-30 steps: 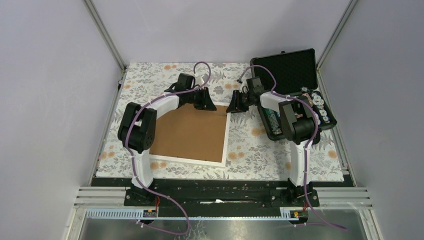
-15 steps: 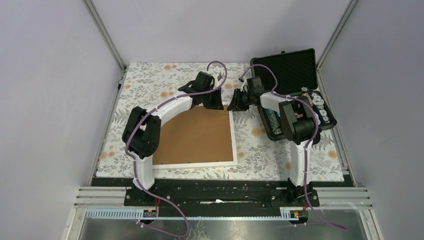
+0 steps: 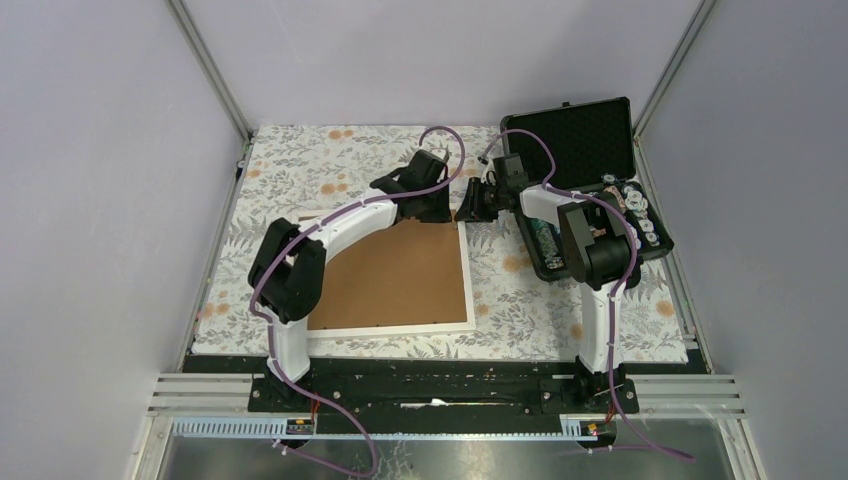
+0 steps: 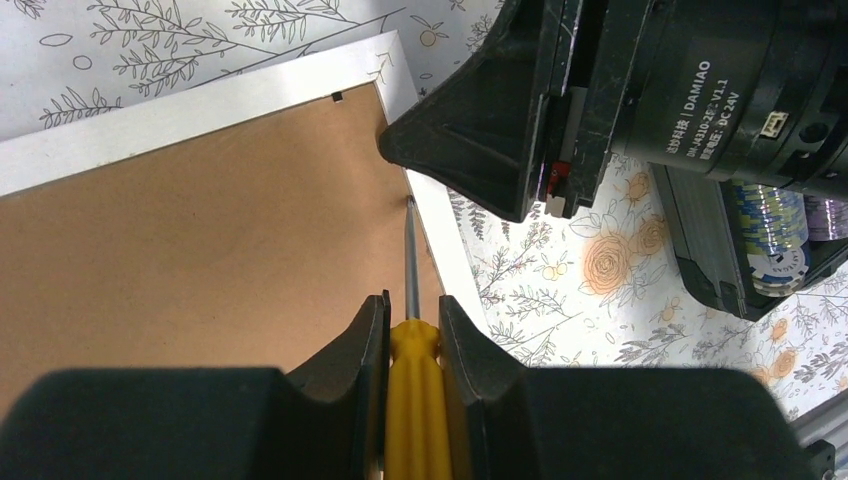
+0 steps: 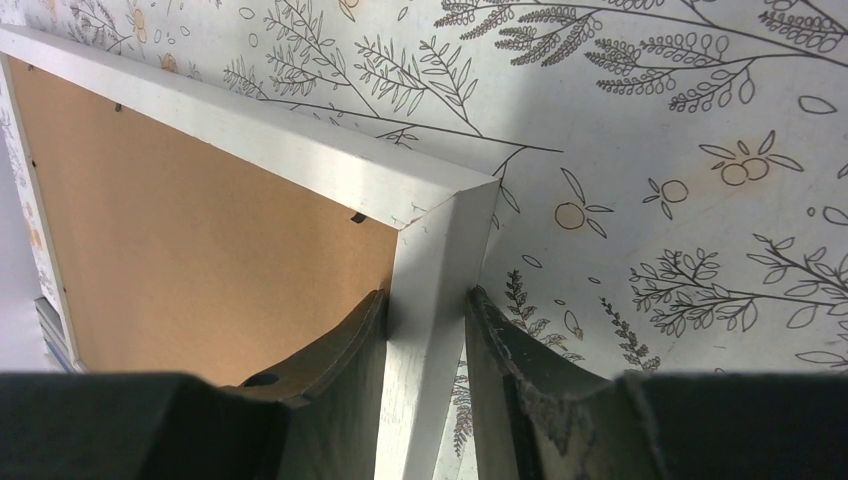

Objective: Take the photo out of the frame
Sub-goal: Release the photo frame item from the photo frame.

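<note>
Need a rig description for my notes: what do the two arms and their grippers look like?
Both the left arm and right arm have white shells between black joints, with a purple cable tied along each. The left gripper and right gripper have black, curved, tapering fingers. A black motor by the right gripper is labelled DAMIAO.

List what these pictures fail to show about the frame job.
- The photo: in no view; the frame lies back up, covering it.
- The screwdriver tip, left wrist view: too small to tell whether it catches a tab.
- Top view: the screwdriver is hidden under the left gripper.
</note>
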Action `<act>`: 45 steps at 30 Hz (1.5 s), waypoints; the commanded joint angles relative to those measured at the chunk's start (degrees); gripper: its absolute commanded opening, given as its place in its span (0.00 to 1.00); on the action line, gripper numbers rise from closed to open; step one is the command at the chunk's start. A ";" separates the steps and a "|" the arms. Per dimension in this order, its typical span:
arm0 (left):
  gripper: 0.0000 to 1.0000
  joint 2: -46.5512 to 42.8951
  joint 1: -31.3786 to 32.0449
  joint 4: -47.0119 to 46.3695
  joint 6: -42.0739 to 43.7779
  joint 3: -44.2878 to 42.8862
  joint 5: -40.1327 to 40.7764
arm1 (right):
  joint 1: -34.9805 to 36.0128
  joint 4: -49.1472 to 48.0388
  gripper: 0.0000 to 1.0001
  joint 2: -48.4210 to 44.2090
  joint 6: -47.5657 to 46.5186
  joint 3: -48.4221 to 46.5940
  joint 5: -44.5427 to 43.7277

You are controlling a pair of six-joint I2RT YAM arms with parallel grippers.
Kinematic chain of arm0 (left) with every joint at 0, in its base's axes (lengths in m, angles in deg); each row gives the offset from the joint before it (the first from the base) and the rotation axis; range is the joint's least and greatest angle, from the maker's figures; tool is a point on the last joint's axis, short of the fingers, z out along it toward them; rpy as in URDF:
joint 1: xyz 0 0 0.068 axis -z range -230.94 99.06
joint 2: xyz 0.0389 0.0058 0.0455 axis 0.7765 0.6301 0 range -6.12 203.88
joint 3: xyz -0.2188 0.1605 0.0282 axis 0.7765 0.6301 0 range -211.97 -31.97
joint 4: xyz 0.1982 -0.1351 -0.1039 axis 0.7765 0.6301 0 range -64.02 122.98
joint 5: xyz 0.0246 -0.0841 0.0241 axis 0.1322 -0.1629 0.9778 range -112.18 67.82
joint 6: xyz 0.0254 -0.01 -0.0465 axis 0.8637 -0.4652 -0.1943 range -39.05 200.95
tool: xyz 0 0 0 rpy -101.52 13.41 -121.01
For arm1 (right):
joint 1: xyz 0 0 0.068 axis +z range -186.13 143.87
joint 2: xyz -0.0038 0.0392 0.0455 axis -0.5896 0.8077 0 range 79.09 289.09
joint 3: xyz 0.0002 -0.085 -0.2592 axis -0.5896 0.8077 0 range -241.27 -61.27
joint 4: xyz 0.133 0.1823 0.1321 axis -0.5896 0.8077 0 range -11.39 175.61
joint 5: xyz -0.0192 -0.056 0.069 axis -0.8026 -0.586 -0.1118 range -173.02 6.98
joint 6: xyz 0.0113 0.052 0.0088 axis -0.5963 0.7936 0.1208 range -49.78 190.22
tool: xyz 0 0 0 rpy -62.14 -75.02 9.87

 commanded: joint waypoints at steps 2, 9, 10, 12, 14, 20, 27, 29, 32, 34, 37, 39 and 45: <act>0.00 3.70 6.63 -12.45 -6.93 -4.93 -11.92 | 7.35 2.32 0.00 6.33 0.93 3.61 -0.87; 0.00 7.08 8.82 -12.38 -7.23 -8.22 -10.32 | 7.52 2.01 0.00 6.27 1.45 3.82 -0.78; 0.00 7.57 9.05 -12.33 -7.37 -8.70 -10.21 | 7.54 2.01 0.00 6.25 1.51 3.83 -0.81; 0.00 8.63 9.47 -11.81 -7.53 -9.79 -9.70 | 7.70 1.91 0.00 6.25 1.59 3.91 -0.91; 0.00 9.48 9.92 -11.71 -7.50 -10.38 -9.06 | 7.85 1.96 0.00 6.27 1.64 3.92 -1.00; 0.00 11.42 11.18 -11.55 -7.03 -11.28 -6.84 | 8.01 1.75 0.00 6.25 1.97 3.92 -1.17; 0.00 15.30 11.61 -8.48 -5.07 -15.66 -3.47 | 8.12 1.75 0.00 6.25 2.26 4.00 -1.32; 0.00 16.45 11.72 -7.53 -4.01 -17.31 -3.08 | 8.12 1.50 0.00 6.17 2.46 4.17 -1.32; 0.00 17.61 11.96 -7.16 -3.08 -18.64 -3.11 | 8.17 1.39 0.00 6.20 2.51 4.27 -1.32; 0.00 18.04 12.23 -7.19 -2.76 -19.18 -3.03 | 8.23 1.40 0.00 6.11 2.62 4.27 -1.32; 0.00 18.76 12.43 -7.35 -2.61 -19.89 -2.74 | 8.36 1.21 0.00 6.26 2.85 4.46 -1.26; 0.00 19.33 12.65 -7.42 -2.61 -20.70 -2.69 | 8.46 1.06 0.00 6.26 2.89 4.53 -1.43; 0.00 20.93 13.17 -7.15 -2.04 -22.76 -2.06 | 8.51 1.13 0.00 6.16 3.03 4.53 -1.51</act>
